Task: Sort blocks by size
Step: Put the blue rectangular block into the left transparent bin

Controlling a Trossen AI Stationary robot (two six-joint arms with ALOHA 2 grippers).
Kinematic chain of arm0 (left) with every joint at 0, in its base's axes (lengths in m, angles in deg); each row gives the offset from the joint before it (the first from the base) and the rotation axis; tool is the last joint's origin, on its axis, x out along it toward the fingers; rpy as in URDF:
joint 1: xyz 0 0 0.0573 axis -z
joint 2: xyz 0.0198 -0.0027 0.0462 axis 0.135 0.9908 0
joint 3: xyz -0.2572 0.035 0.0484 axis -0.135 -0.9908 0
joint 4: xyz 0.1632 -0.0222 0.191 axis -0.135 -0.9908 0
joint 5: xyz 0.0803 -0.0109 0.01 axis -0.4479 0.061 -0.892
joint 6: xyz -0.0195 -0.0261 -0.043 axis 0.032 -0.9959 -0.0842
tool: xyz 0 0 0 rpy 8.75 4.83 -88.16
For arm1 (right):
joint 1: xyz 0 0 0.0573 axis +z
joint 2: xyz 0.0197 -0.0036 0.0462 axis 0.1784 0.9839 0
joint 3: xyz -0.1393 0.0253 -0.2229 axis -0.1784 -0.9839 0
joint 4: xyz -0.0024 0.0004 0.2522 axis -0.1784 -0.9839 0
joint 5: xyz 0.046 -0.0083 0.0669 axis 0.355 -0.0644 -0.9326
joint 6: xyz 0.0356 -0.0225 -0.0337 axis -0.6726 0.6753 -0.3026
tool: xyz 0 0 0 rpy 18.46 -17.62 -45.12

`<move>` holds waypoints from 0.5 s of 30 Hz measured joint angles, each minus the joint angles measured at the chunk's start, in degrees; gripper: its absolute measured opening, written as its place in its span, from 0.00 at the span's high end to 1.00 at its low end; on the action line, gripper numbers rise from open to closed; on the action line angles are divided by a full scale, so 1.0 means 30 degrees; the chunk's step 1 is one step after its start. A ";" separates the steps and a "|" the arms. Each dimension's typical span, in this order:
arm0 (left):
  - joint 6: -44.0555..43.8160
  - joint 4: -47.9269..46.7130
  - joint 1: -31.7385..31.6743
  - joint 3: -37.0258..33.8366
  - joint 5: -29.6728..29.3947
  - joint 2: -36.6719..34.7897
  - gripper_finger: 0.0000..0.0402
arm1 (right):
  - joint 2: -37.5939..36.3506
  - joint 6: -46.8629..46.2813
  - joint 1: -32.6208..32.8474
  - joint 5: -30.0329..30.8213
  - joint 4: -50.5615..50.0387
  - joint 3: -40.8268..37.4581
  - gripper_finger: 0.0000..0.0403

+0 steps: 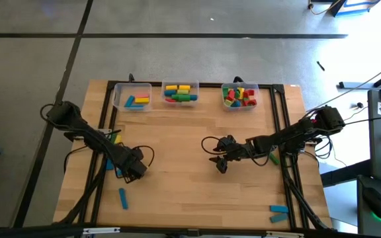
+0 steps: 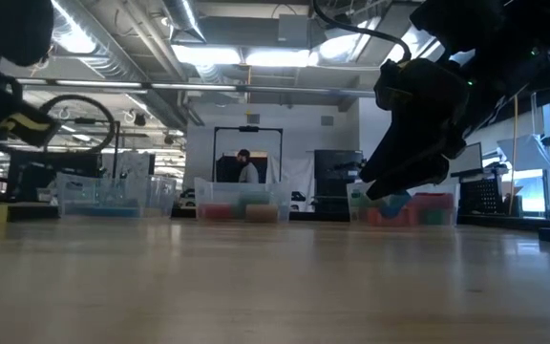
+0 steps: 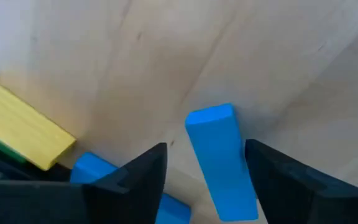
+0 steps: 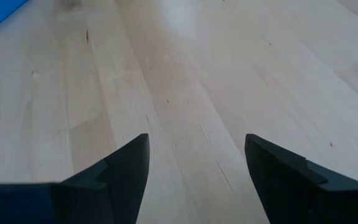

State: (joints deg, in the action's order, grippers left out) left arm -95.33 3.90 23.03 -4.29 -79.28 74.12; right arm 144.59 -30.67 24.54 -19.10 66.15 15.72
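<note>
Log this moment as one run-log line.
left gripper: open astride blue block on table | right gripper: open, empty, mid-table | three bins: hold blocks

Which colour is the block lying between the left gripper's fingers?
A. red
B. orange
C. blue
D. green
C: the left wrist view shows a blue block on the wood between the open fingers of the left gripper, with no visible contact.

Grey concrete floor (image 1: 177,53); ceiling strip lights (image 2: 246,57); a person (image 2: 246,167) far back.
</note>
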 joint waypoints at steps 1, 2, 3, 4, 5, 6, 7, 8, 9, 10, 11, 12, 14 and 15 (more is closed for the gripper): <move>-0.0003 0.0183 0.0000 -0.0152 0.0018 0.0000 0.46 | 0.0000 0.0002 -0.0003 0.0000 0.0000 0.0000 0.36; -0.0017 0.0419 0.0008 -0.0322 0.0022 0.0000 0.45 | 0.0000 0.0002 0.0000 0.0000 0.0000 0.0000 0.36; -0.0037 0.0607 0.0008 -0.0486 0.0029 0.0000 0.45 | 0.0000 0.0002 -0.0001 0.0007 0.0000 0.0000 0.36; -0.0036 0.0861 0.0000 -0.0686 0.0037 0.0000 0.45 | 0.0000 0.0002 0.0000 0.0015 0.0000 0.0000 0.36; -0.0067 0.1102 -0.0003 -0.0842 0.0088 -0.0028 0.45 | 0.0000 0.0002 0.0000 0.0015 -0.0006 0.0000 0.36; -0.0056 0.1380 -0.0007 -0.1060 0.0169 -0.0078 0.45 | 0.0000 0.0002 -0.0001 0.0015 0.0000 0.0000 0.36; -0.0014 0.1568 -0.0014 -0.1230 0.0193 -0.0102 0.45 | 0.0000 0.0002 0.0000 0.0018 0.0000 0.0000 0.36; 0.0122 0.1830 -0.0014 -0.1361 0.0257 -0.0102 0.45 | 0.0000 0.0006 0.0000 0.0022 0.0000 0.0000 0.36; 0.0219 0.2032 -0.0014 -0.1445 0.0375 -0.0102 0.45 | 0.0000 0.0002 -0.0007 0.0022 -0.0007 0.0000 0.36; 0.0518 0.2354 -0.0014 -0.1495 0.0421 -0.0063 0.45 | 0.0000 0.0008 0.0000 0.0022 0.0000 0.0000 0.36; 0.0814 0.2558 -0.0014 -0.1500 0.0432 -0.0060 0.46 | 0.0000 0.0006 -0.0004 0.0022 0.0001 0.0000 0.36; 0.1158 0.2693 -0.0014 -0.1513 0.0424 -0.0058 0.47 | 0.0000 0.0004 -0.0006 0.0023 0.0000 0.0000 0.36; 0.1712 0.2959 -0.0031 -0.1527 0.0415 -0.0073 0.51 | 0.0000 0.0009 0.0000 0.0029 0.0000 0.0000 0.36; 0.1958 0.3040 -0.0051 -0.1527 0.0409 -0.0073 0.53 | 0.0000 0.0009 -0.0001 0.0029 0.0000 0.0000 0.36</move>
State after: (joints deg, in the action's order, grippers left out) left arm -89.46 13.02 22.88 -8.87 -78.05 73.90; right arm 144.59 -30.64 24.54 -19.01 66.15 15.72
